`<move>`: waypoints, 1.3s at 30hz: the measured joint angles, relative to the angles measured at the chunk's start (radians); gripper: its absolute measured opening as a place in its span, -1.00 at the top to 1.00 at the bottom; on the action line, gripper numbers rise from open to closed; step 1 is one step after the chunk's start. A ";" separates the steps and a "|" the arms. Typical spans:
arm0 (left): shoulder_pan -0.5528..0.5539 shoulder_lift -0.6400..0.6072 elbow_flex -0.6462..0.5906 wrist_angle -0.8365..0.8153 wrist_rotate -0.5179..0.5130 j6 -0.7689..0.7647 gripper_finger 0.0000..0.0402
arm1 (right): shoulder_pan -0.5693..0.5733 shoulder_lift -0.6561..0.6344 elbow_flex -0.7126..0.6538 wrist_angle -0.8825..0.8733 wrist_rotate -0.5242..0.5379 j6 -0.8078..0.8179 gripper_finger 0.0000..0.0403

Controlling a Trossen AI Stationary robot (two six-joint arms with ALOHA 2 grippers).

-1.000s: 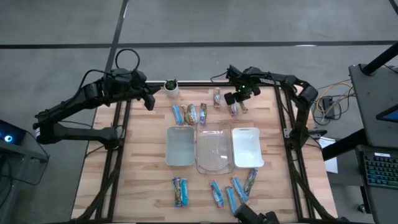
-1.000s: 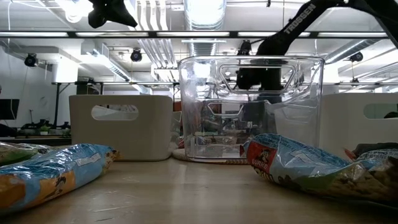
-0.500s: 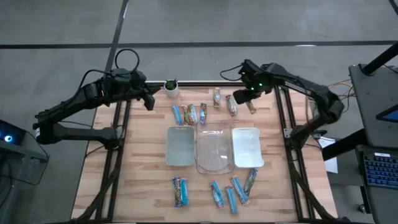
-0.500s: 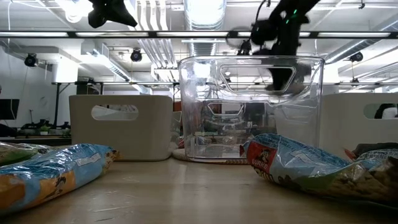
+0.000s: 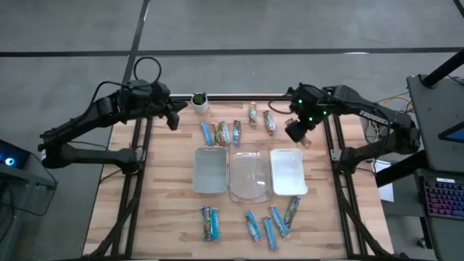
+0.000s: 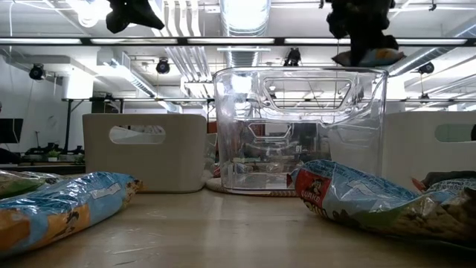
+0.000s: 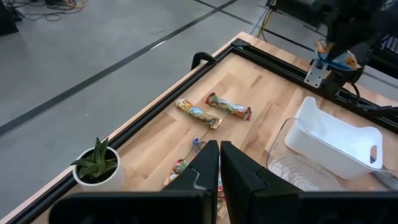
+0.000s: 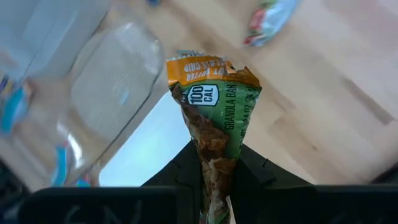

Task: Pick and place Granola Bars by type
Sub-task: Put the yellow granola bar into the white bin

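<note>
My right gripper (image 5: 296, 131) hangs above the table just beyond the far end of the white tray (image 5: 288, 172), shut on a green-and-orange granola bar (image 8: 215, 106). That bar also shows under the gripper in the low view (image 6: 369, 56). Several more granola bars lie flat on the wood, a row at the far side (image 5: 222, 133) and a group near the front edge (image 5: 270, 225). My left gripper (image 7: 219, 167) is shut on nothing, raised over the table's far left corner (image 5: 174, 116), beside the potted plant (image 5: 199, 100). My right gripper pinches the middle of the granola bar between its two fingers, coming from above and pointing steeply down. The bar lies crosswise to the fingers, sticking out on both sides, its orange end (image 8: 199, 67) farthest out. It hangs lifted clear of table and trays.
Three trays stand side by side mid-table: a grey one (image 5: 209, 171), a clear one (image 5: 250, 176) and the white one. Two bars (image 7: 229, 107) lie on the far side near the right gripper. Black rails (image 5: 239, 97) edge the table.
My right gripper has risen from the far row of bars with one bar in its fingers. It has carried the bar toward the table's right and near side, to the far end of the white tray, tipping more steeply down. The bar is now clear of the wood.
</note>
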 joint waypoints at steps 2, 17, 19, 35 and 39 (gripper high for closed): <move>0.000 -0.002 0.000 0.000 0.002 0.000 1.00 | 0.030 0.004 0.000 -0.004 -0.010 -0.031 0.77; 0.000 -0.009 0.000 0.000 0.006 0.017 1.00 | 0.195 0.213 0.000 -0.052 -0.004 -0.312 0.77; 0.000 -0.009 0.000 0.000 0.007 0.017 1.00 | 0.206 0.246 0.000 -0.051 -0.001 -0.340 0.77; 0.000 -0.009 0.000 0.000 0.007 0.018 1.00 | 0.315 0.315 -0.003 0.030 0.026 -0.440 0.77; 0.000 -0.009 0.000 0.000 0.008 0.018 1.00 | 0.344 0.308 -0.004 0.036 0.026 -0.439 0.77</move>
